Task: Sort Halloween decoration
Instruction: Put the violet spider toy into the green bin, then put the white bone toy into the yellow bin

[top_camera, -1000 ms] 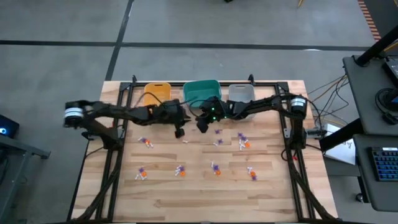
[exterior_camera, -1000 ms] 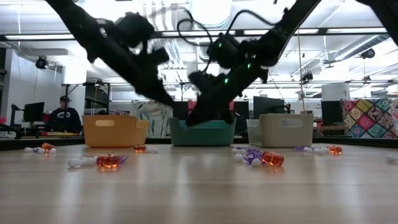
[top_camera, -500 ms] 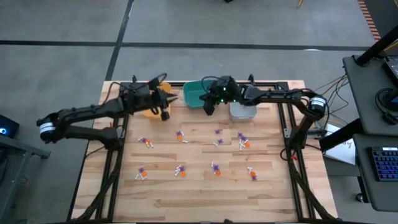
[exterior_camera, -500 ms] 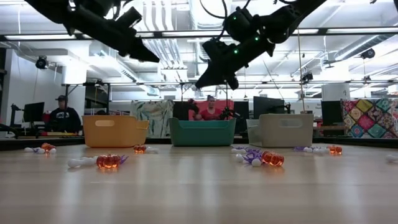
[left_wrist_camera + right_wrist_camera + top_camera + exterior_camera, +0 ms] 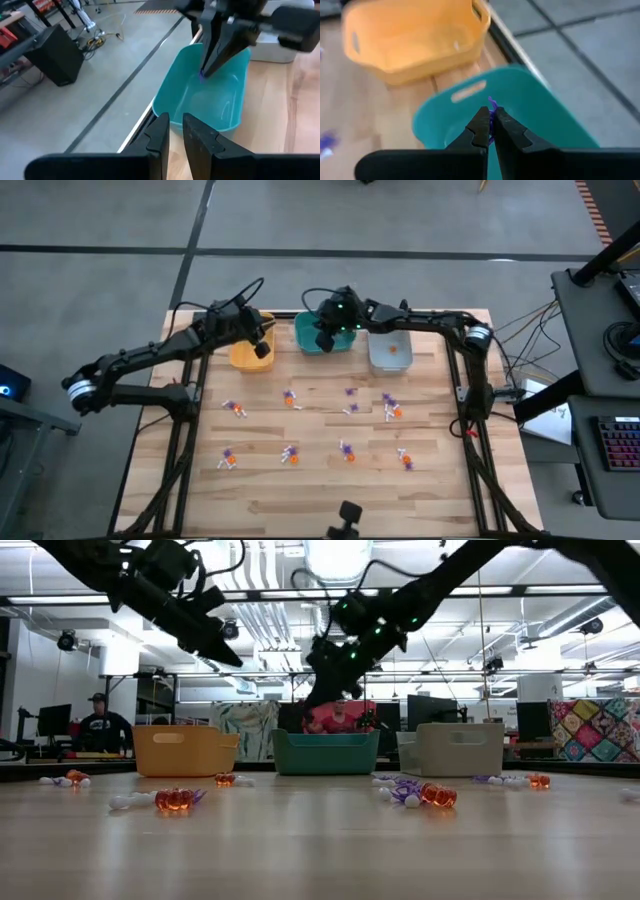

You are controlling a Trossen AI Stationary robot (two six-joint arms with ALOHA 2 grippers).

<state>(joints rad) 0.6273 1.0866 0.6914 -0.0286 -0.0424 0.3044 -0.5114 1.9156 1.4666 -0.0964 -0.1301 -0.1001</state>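
My right gripper (image 5: 490, 131) hangs above the teal plastic bin (image 5: 312, 335), its two dark fingers clenched on a tiny purple trinket (image 5: 492, 106) that pokes out from between the tips. My left gripper (image 5: 174, 131) is raised over the yellow plastic bin (image 5: 249, 355), just beside the teal one; its fingers stand a narrow gap apart with nothing visible between them. To the far side of my right gripper sits the grey plastic bin (image 5: 388, 354), with one small orange piece (image 5: 394, 349) inside. The other orange, purple and white Halloween trinkets (image 5: 346, 407) lie scattered on the bare wooden table (image 5: 320, 500), well below both grippers, between the bins and the table's near edge.
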